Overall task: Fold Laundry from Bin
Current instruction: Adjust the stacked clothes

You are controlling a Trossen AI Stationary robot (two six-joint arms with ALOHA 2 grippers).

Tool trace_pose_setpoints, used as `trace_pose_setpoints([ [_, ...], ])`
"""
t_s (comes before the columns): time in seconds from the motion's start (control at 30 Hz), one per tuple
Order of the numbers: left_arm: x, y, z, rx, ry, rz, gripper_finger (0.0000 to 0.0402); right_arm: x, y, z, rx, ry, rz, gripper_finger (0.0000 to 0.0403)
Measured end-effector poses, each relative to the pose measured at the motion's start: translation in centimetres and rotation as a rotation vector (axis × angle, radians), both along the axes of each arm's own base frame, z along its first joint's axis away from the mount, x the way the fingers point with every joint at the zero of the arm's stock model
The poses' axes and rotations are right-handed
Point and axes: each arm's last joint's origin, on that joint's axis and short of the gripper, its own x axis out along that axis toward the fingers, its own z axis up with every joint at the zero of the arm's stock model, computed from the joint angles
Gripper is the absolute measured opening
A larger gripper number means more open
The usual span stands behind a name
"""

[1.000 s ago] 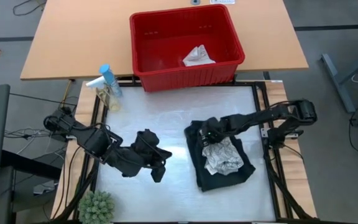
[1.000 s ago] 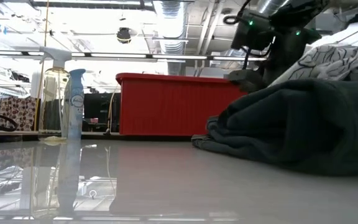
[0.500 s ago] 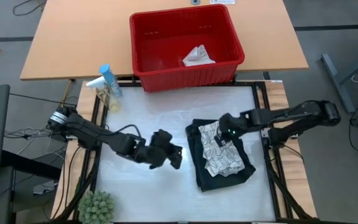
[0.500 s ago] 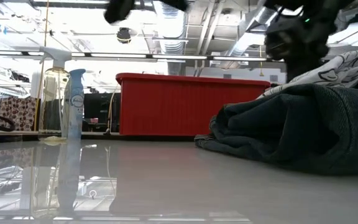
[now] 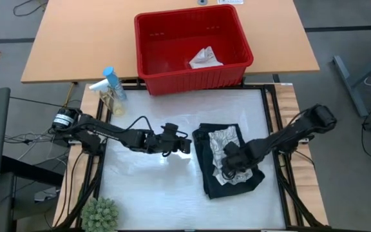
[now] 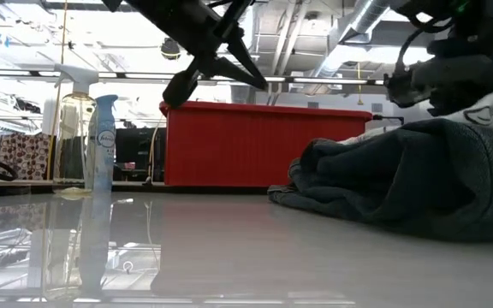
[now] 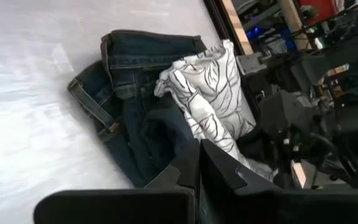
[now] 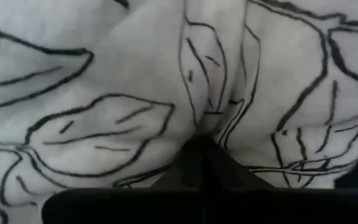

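A: Two cloths lie stacked at the near right of the surface (image 5: pixel 153 187) — the white-grey leaf-patterned cloth (image 5: pixel 227 154) on top of the dark garment (image 5: pixel 208 183). The right hand (image 5: pixel 232 162) is down on the patterned cloth, its fingers pinched together on a fold of it, as its wrist view shows.

B: So the step looks like gathering that cloth for a fold. To do it well?

A: Pinch only the patterned layer — if the garment comes up with it, the stack drags. I'd move slowly and keep the edge flat.

B: And the left hand (image 5: pixel 184 145)?

A: Closed on nothing, hanging just beside the garment's edge. It could press the garment down while the right one works.

B: Farther back?

A: A spray bottle (image 5: pixel 113 82) at the surface's far left, and beyond it the red bin (image 5: pixel 148 61) with a small whitish cloth (image 5: pixel 205 58) inside, not yet taken out.
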Motion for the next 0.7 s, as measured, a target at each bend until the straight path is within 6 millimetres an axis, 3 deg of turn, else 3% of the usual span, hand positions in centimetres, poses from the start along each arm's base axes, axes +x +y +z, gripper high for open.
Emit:
trace_pose_setpoints([
  [0.1,0.1,0.0,-0.2,0.006,-0.004,0.013,0.0000,0.2,0.7,0.0,0.004,0.007,-0.010,0.0031],
  [0.2,0.7,-0.1,-1.2,0.004,0.008,0.016,0.0000,0.1,0.9,1.5,0.002,0.011,-0.029,0.0034],
  [0.47,3.5,-0.5,-4.8,-0.040,-0.082,0.024,0.0000,-1.6,0.1,9.0,0.001,-0.105,-0.030,0.0028],
  [0.7,4.7,0.2,-8.7,-0.103,-0.065,0.076,0.0000,-3.0,-0.9,12.5,-0.047,-0.261,-0.054,0.0027],
])
